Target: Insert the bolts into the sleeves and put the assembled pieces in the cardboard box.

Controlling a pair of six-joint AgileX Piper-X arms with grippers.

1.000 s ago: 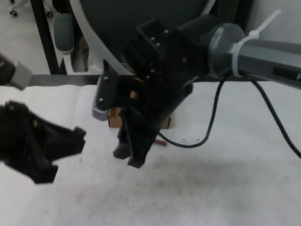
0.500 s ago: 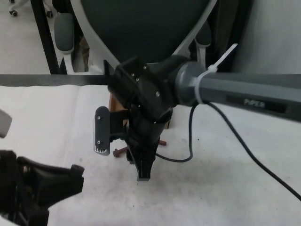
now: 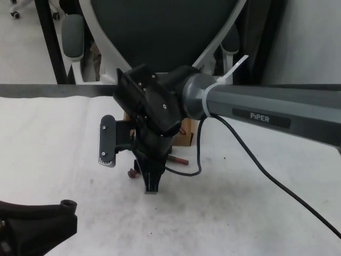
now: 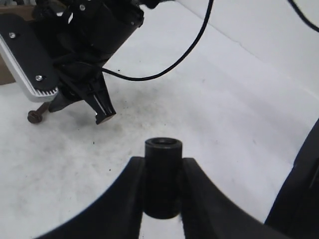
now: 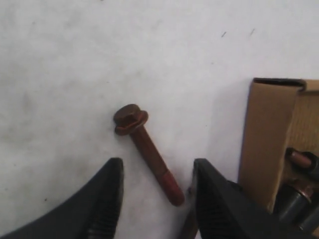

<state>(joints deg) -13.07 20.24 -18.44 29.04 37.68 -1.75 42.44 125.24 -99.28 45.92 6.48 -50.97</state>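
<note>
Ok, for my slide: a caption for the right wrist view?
Open right gripper above a reddish bolt lying on the white bench, cardboard box beside.

Bolt point(image 5: 148, 154): reddish-brown, flanged hex head, plain shank. It lies flat on the white bench cover, between the spread fingers of the right gripper point(image 5: 157, 164). The head points away from the gripper body and the shank tip is close to the box-side finger; contact cannot be judged.

Sleeve point(image 4: 163, 149): black, short cylinder, upright, open bore facing up. It is clamped between the fingers of the left gripper point(image 4: 163, 164), with its top standing clear above them.

Cardboard box point(image 5: 269, 139): brown, open, just beside the right gripper's outer finger. Inside are dark assembled pieces point(image 5: 299, 159) with coppery ends.
</note>
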